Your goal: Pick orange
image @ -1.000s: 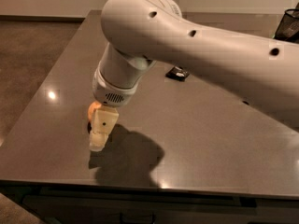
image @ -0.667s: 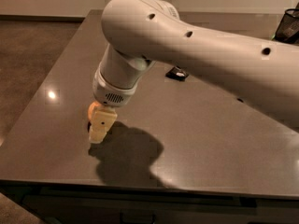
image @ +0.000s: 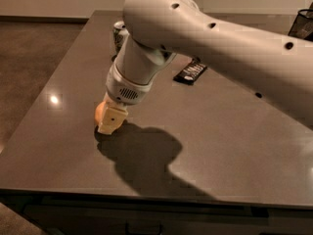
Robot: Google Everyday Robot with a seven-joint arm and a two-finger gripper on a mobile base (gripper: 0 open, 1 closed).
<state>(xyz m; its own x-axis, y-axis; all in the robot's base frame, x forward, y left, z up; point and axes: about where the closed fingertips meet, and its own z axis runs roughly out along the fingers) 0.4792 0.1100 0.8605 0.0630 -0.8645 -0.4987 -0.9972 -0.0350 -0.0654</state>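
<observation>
Nearest the camera the front edge of the grey desk (image: pixel 220 151) is seen, and a broad shadow (image: pixel 142 155) is cast across its glossy top by the arm. Just behind that shadow, toward the desk's left side, the orange (image: pixel 100 112) rests on the surface. Only its left flank is shown, the rest being covered by the tool (image: pixel 109 122), which is lowered right against the fruit with its tip at or very near the desktop. Whether the tool is spread around the orange or already pinching it cannot be told from this angle.

The orange is judged to be fairly light and firm, with a rind that gives a little. Being round, it is likely to roll or squirt aside if pressed off-centre. It would best be taken across its widest part, at mid-height, with a modest squeeze so that the skin is not bruised.

Above the tool, the wrist (image: pixel 128 84) is pitched steeply downward and a little to the left. The thick white arm (image: pixel 220 38) is carried in from the upper right, well above the desk. Farther back, a dark flat object (image: pixel 190 72) lies beside the arm. A can (image: pixel 119 33) stands behind it, partly hidden. A black mesh basket (image: pixel 302 23) is glimpsed at the far right.
</observation>
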